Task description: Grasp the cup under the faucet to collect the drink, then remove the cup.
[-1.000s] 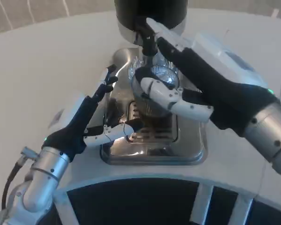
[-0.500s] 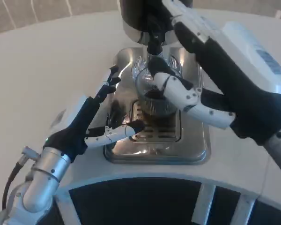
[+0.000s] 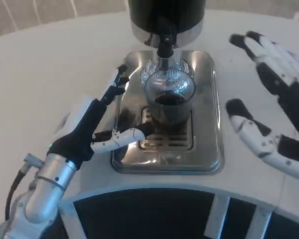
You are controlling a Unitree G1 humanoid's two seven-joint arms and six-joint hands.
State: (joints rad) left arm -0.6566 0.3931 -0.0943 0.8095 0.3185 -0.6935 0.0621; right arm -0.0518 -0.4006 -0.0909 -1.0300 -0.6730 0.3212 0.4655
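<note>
From the head view we see the cup (image 3: 169,97) standing on the tray (image 3: 209,144), right under the faucet (image 3: 165,46), with dark drink in it. Left of the cup, our left hand (image 3: 97,124) is spread, gripping nothing. Right of the cup, well apart, our right hand (image 3: 274,112) is spread and empty.

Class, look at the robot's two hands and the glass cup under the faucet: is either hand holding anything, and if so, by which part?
Nothing is held. The left hand is spread open beside the cup, and the right hand is open off to the side.
</note>
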